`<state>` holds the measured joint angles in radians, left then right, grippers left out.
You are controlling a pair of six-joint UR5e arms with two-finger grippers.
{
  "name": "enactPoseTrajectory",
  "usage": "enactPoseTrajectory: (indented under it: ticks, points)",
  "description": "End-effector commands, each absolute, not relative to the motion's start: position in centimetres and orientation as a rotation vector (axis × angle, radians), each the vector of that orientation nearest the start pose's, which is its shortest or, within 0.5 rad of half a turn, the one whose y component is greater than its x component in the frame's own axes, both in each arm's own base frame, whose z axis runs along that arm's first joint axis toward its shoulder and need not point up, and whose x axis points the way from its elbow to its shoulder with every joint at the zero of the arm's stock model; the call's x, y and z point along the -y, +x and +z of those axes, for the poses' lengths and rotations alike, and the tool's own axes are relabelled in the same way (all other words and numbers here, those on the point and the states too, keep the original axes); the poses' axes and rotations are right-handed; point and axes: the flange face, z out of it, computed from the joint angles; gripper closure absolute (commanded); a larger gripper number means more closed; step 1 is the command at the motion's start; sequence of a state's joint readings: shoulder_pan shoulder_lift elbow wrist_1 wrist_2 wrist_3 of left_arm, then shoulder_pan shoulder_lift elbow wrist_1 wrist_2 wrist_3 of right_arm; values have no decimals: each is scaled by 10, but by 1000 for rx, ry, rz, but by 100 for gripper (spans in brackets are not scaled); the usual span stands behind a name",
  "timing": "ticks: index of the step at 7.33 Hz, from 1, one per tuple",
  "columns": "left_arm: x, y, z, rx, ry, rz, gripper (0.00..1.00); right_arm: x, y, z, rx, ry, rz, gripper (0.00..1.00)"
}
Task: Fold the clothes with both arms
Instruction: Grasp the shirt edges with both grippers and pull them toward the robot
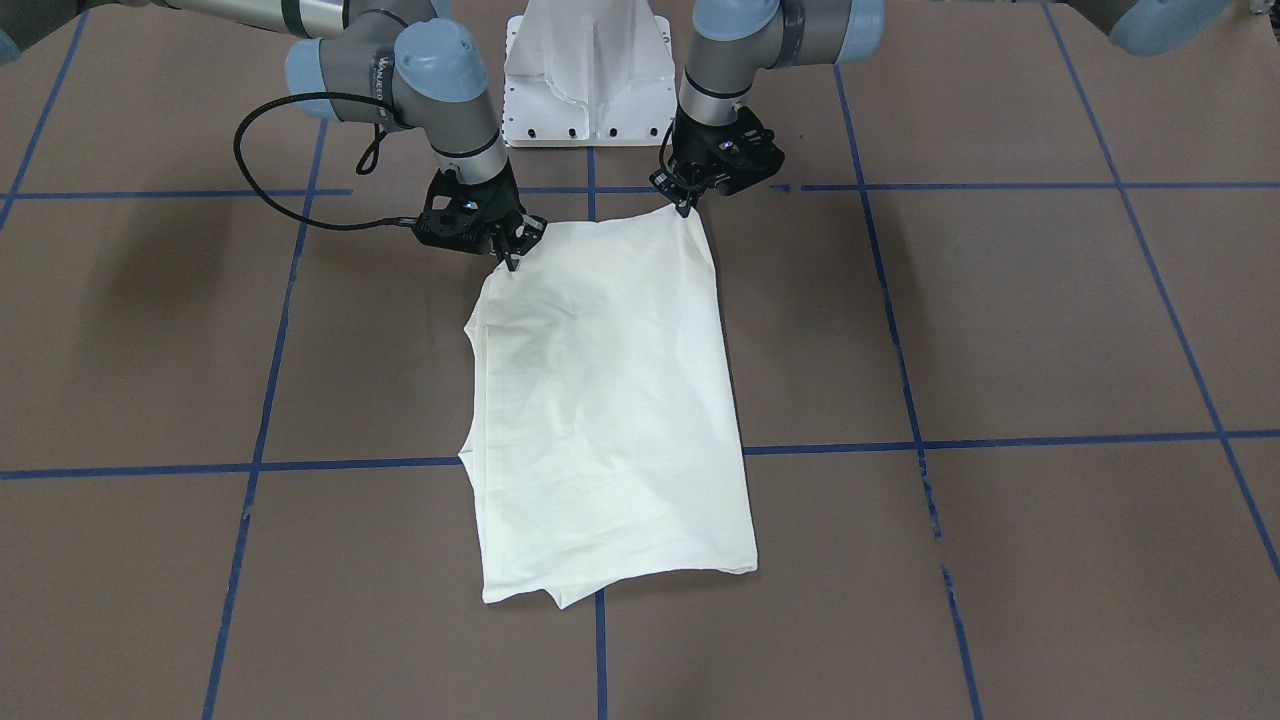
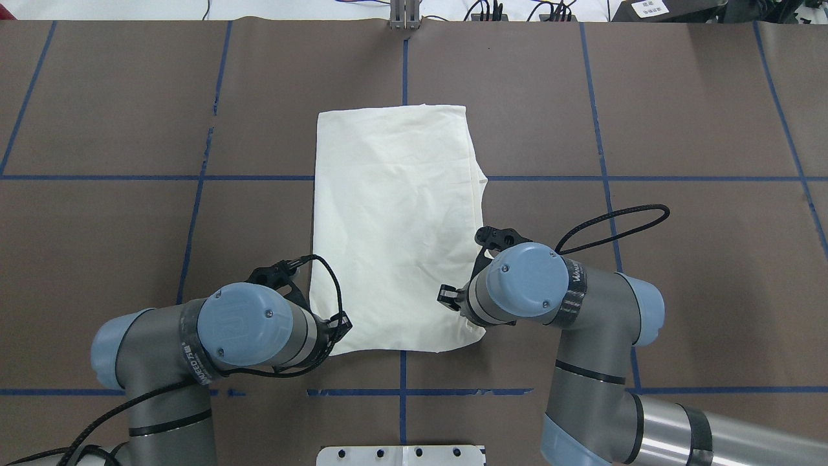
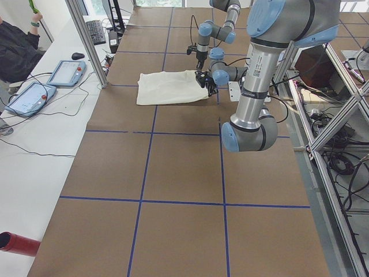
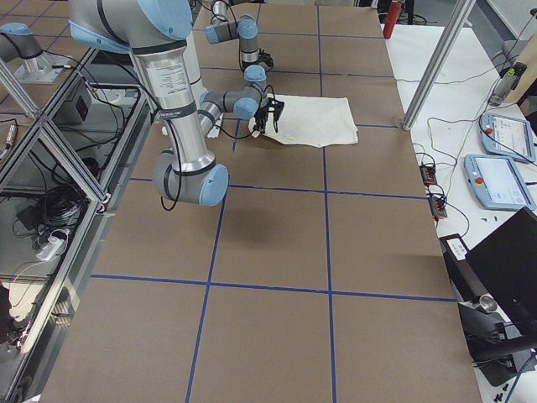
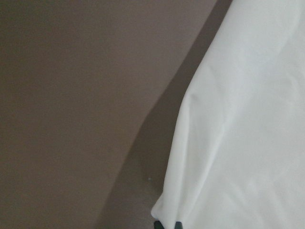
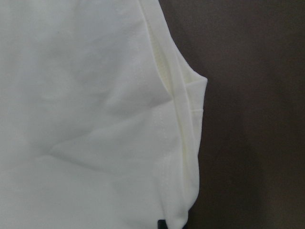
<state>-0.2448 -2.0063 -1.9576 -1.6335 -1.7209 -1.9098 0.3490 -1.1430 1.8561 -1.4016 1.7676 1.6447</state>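
Left gripper (image 1: 688, 206) and right gripper (image 1: 513, 257), two from the front, each pinching one robot-side corner of one cream T-shirt (image 1: 610, 400). Overhead: one T-shirt, plain side up, on the table (image 2: 97, 259). Wrist views: one cloth edge each.

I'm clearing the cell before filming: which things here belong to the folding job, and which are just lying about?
Job: cream T-shirt, left gripper, right gripper.
Lying about: teach pendants, keyboard, mouse, red tube.

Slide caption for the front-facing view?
Left end effector and right end effector pinch the robot-side corners of the folded cream T-shirt, plain side up.
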Motion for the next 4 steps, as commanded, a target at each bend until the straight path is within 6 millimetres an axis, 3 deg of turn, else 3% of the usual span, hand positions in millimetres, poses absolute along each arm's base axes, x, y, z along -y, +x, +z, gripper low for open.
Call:
enactPoseTrajectory:
  ticks: [1,2,4]
  points:
    - [209,536,225,-900,-217,-400,100,287,-502,278,933,-74,279,100]
    - [191,527,212,-890,-230,-373,100,279,-495,277,941,-81,272,100]
    - [190,501,189,-947,-233,-365,100,278,-500,270,958,-76,264,100]
